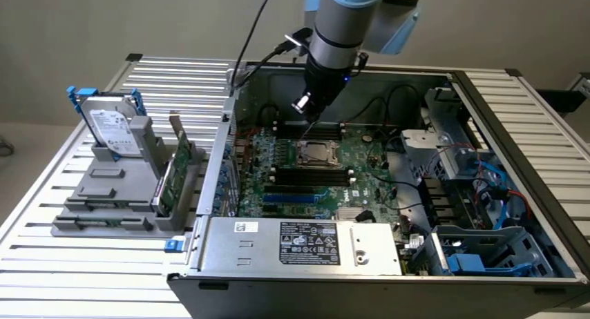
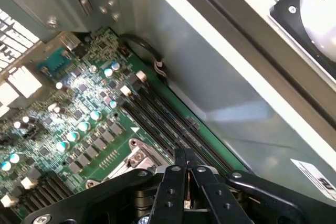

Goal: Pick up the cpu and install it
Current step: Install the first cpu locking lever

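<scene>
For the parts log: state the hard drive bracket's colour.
Blue bracket, clearest in the exterior view.

The case (image 1: 226, 136) stands open from above. At frame centre the gripper (image 1: 310, 120) hangs over the socket (image 1: 318, 153); cables (image 1: 392, 98) loop toward the frame's right, a drive cage (image 1: 433, 150) beyond.

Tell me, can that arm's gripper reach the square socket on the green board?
Probably yes: the shut gripper hangs right above the socket, and nothing stands between them.
</scene>
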You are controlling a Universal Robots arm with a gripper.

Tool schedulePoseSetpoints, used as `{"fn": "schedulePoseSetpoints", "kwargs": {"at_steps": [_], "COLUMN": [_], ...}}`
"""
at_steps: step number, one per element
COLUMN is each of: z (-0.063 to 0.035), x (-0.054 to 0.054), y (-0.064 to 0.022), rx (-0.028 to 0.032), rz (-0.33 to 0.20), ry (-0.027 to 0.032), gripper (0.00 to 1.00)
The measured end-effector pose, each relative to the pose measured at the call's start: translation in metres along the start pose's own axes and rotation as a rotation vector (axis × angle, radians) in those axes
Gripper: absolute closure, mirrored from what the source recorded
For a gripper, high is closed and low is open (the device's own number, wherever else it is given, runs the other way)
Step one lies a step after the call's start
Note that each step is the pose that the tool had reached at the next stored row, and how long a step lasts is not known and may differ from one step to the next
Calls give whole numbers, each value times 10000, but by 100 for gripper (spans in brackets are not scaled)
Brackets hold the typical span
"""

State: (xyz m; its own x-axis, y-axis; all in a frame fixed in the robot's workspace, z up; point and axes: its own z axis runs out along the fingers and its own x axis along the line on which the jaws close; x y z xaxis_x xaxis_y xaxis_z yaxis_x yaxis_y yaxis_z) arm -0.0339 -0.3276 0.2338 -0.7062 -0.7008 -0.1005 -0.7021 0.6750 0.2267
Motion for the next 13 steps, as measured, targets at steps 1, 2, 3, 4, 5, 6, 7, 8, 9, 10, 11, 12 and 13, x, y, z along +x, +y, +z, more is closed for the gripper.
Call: {"fn": "schedulePoseSetpoints", "kwargs": {"at_steps": [1,2,3,4,5,6,7,8,9,10,11,12,13], "z": [2,4,6,5,5,5,3,2,0,-3,-5,-7,-8], "x": [18,35,50,59,61,63,67,70,75,80,84,84,82], "y": [17,34,50,55,54,53,49,45,37,28,19,11,5], "rx": [-4,-12,-18,-17,-18,-18,-19,-18,-19,-18,-19,-19,-18], "rz": [-2,-4,-3,-2,-3,-4,-3,-3,-3,-2,-2,-3,-5], "ry": [7,13,18,19,18,19,19,19,19,20,18,19,19], "gripper": [89,89,89,89,89,89,89,89,89,89,89,89,89]}}
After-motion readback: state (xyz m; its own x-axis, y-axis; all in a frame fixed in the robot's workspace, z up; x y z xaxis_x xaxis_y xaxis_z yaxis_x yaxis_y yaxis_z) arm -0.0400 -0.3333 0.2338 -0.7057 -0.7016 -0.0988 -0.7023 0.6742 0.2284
